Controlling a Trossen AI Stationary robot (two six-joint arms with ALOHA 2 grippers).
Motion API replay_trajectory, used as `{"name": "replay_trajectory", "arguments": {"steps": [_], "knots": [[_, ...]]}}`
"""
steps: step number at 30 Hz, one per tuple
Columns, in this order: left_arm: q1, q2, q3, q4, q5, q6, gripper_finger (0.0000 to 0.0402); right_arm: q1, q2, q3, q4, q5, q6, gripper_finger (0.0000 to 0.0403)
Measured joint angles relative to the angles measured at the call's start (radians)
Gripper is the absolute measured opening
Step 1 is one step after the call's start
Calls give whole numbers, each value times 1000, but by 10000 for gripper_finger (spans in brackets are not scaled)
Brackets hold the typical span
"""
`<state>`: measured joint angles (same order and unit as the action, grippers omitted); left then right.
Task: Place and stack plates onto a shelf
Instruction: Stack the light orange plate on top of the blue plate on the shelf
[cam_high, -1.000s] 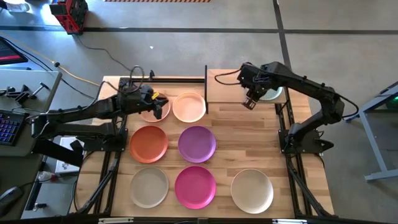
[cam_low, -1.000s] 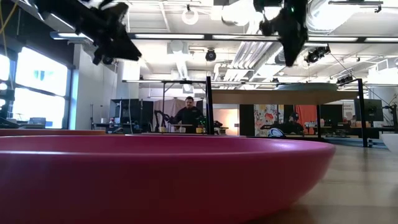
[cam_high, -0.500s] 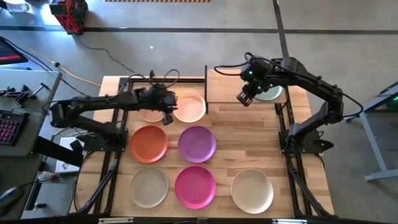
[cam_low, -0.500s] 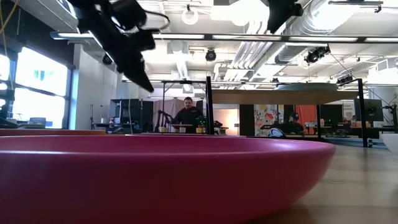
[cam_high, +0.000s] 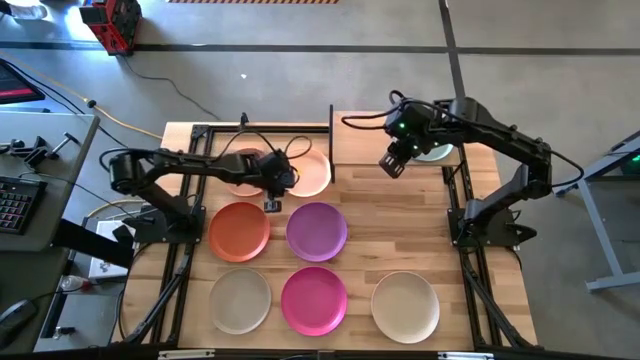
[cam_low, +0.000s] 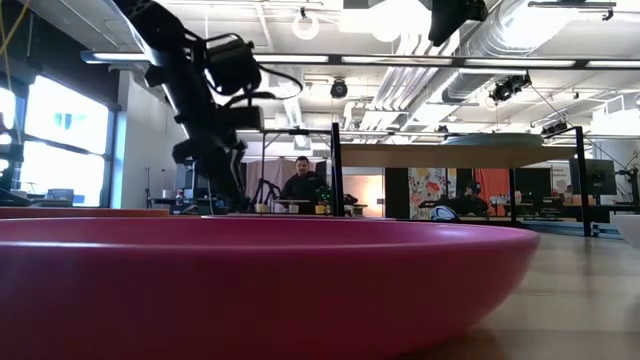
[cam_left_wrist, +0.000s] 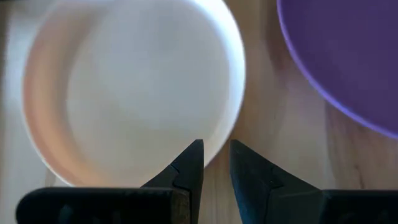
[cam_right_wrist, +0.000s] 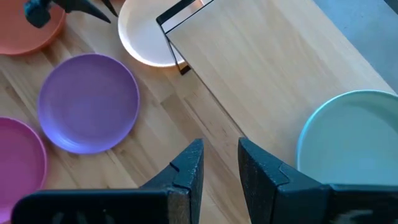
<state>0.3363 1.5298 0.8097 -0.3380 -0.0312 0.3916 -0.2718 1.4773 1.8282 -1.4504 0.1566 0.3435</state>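
Observation:
My left gripper (cam_high: 280, 190) (cam_left_wrist: 216, 149) points down over the cream plate (cam_high: 305, 172) (cam_left_wrist: 137, 87), open by a narrow gap. Its fingertips stand on either side of the rim that faces the purple plate (cam_high: 317, 230) (cam_left_wrist: 348, 56); I see no touch. The left arm covers part of the peach-pink plate (cam_high: 238, 165). My right gripper (cam_high: 392, 163) (cam_right_wrist: 221, 155), also open by a narrow gap, hangs over the shelf (cam_high: 375, 140) (cam_right_wrist: 267, 68) near its near edge. It is just left of the pale teal plate (cam_high: 437, 151) (cam_right_wrist: 348, 137), which lies flat on the shelf.
The orange plate (cam_high: 238, 230), beige plate (cam_high: 240, 300), magenta plate (cam_high: 314, 300) (cam_low: 250, 280) and off-white plate (cam_high: 405, 305) lie flat on the plank table. A black post (cam_high: 331, 140) stands between the cream plate and the shelf. The shelf's left half is bare wood. A person stands in the room beyond.
My left gripper has swung from over the peach-pink plate toward the table's right, tipped to point down and sunk over the cream plate's near rim. My right gripper has risen and drawn a little left, away from the teal plate. No plate has moved.

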Motion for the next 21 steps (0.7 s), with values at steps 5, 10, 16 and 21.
{"name": "replay_trajectory", "arguments": {"steps": [5, 10, 16, 21], "knots": [[0, 49, 0, 4, -7, 7, 67, 0, 0, 0, 0, 0, 22, 75], [-3, 74, 0, 29, -7, 34, 67, 0, 0, 0, 0, 0, 19, 75], [-4, 103, 0, 38, -7, 100, 67, 0, 0, 0, -1, 1, 19, 75], [-4, 126, 0, 57, -9, 118, 67, 0, 0, 0, -1, 1, 19, 75]]}}
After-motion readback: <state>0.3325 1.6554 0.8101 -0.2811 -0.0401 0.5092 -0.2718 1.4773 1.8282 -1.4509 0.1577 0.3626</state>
